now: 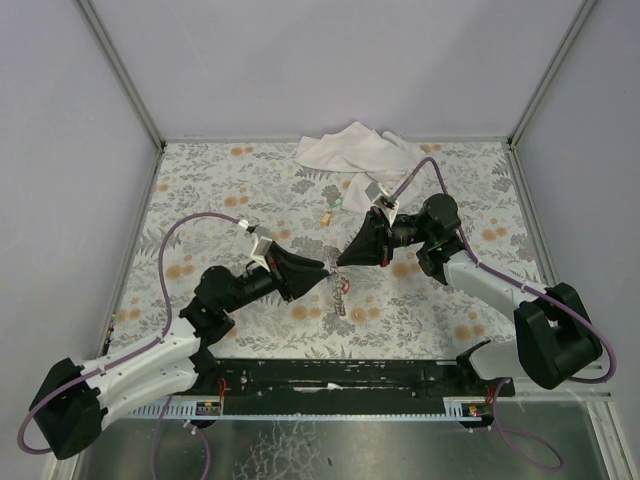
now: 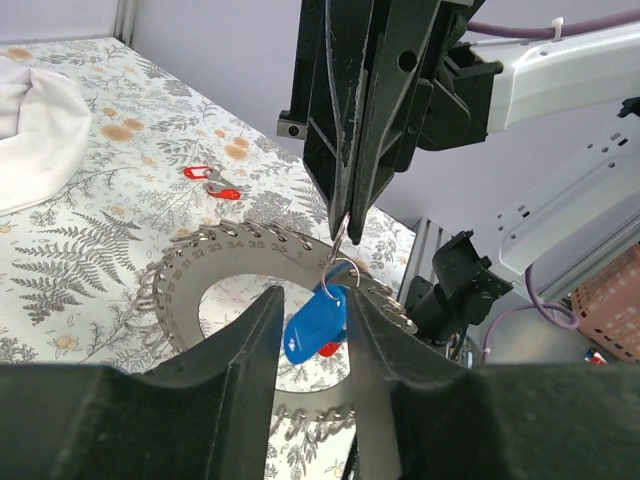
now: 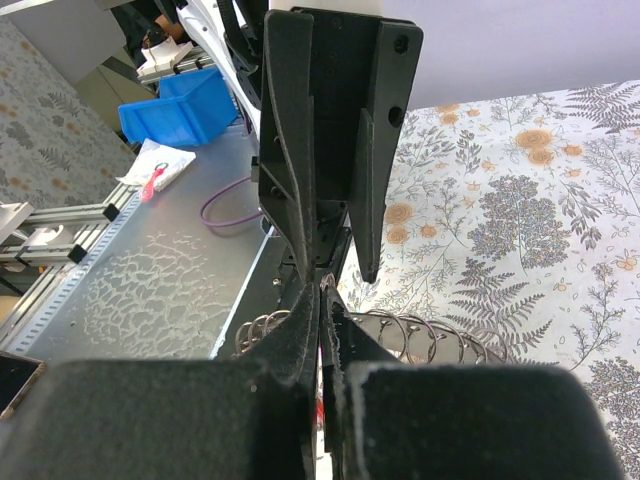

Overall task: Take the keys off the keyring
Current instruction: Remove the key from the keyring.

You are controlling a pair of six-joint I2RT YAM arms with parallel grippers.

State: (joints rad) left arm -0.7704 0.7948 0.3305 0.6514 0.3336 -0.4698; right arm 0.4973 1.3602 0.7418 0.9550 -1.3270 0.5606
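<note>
Arms (image 1: 240,285) angle inward, meeting mid-frame. Left tool (image 1: 322,272) is closing around the blue key (image 2: 315,325), tilted lower-left; right tool (image 1: 343,262) clamps its wire loop (image 2: 340,262). Keyring (image 1: 342,296) trails down-frame over the worktop (image 1: 480,200).

Floral table (image 1: 230,175) with white cloth (image 1: 355,150), loose red keys (image 2: 212,180).

Pale grey walls (image 1: 330,60) enclose my fern-printed table cover (image 1: 200,180), a crumpled white cloth (image 1: 355,150) at its far edge.
</note>
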